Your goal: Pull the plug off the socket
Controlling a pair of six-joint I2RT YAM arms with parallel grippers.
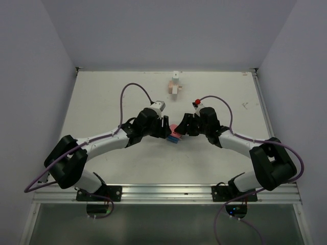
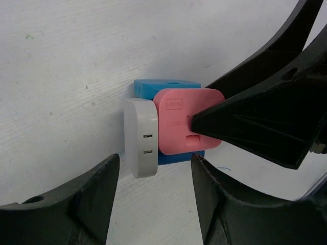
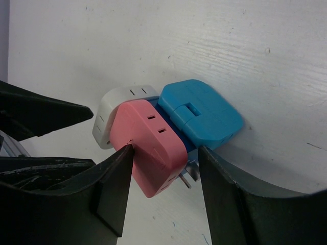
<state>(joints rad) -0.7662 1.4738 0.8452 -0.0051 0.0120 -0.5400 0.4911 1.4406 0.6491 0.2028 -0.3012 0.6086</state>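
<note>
Pink plug (image 3: 148, 148) sat on the blue socket (image 3: 202, 112) mid-worktop (image 1: 112, 102), with the white adapter (image 2: 140, 138) touching alongside. Right end effector (image 3: 166, 150) was clamped on the pink plug, one finger on each side. Left end effector (image 2: 156, 159) had its fingers apart, straddling the near end of the white adapter and blue socket.

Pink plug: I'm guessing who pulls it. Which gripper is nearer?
Right. The right gripper straddles the pink plug, one finger touching it; the left gripper is short of it, facing the white adapter.
</note>
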